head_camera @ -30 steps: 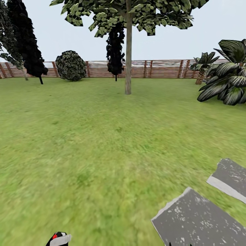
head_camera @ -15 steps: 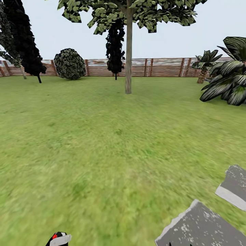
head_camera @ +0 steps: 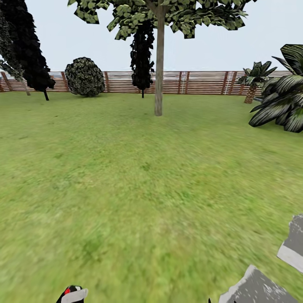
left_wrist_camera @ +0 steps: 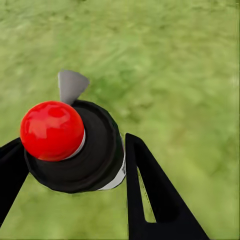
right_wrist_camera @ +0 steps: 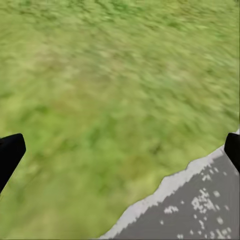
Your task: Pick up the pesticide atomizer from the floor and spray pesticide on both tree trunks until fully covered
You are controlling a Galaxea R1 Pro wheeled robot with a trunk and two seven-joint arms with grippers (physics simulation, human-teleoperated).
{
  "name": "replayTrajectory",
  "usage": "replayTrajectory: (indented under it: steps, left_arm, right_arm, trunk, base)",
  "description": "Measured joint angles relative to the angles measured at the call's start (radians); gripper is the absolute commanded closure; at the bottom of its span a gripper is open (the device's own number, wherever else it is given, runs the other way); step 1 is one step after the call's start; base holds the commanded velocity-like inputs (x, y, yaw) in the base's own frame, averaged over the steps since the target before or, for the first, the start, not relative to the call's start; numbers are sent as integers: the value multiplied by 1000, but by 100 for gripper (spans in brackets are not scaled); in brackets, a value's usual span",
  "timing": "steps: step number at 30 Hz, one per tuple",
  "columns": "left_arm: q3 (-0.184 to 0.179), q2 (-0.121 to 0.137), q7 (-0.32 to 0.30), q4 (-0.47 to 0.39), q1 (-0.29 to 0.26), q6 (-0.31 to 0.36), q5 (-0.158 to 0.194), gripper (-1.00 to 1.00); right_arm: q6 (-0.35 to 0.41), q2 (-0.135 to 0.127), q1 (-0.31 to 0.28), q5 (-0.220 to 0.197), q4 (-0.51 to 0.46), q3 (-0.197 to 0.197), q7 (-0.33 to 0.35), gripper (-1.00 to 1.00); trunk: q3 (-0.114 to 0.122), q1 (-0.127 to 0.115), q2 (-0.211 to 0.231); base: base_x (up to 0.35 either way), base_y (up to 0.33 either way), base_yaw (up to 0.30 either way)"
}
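Observation:
In the left wrist view the pesticide atomizer (left_wrist_camera: 95,155), a black bottle with a red top, sits between the two black fingers (left_wrist_camera: 150,195) of my left gripper (left_wrist_camera: 72,142), which is shut on it. The bottle's top peeks in at the lower left edge of the head view as the atomizer (head_camera: 72,294). Far ahead across the lawn stands one tree with a straight grey-brown tree trunk (head_camera: 158,71) under a green-white canopy. My right gripper (right_wrist_camera: 120,150) hangs open over grass, its fingertips wide apart and nothing between them.
Grey stepping slabs (head_camera: 261,291) lie at the lower right. A brown slat fence (head_camera: 202,83) closes the back. A round bush (head_camera: 85,77), black cypress-like trees (head_camera: 142,59) and broad palms (head_camera: 282,103) stand along the edges. Open grass stretches to the trunk.
The whole head view has shifted: the slabs slid down and right in the picture, so the camera moved forward over the lawn. The atomizer stays in the left gripper.

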Motion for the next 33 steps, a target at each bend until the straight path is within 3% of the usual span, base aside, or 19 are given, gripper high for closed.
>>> replayTrajectory:
  steps: [33]
  left_arm:
    - [0,0,0,0,1,0,0,100]
  right_arm:
    - [0,0,0,0,-2,0,0,-100]
  trunk:
    - [0,0,0]
  base:
    - [342,0,0]
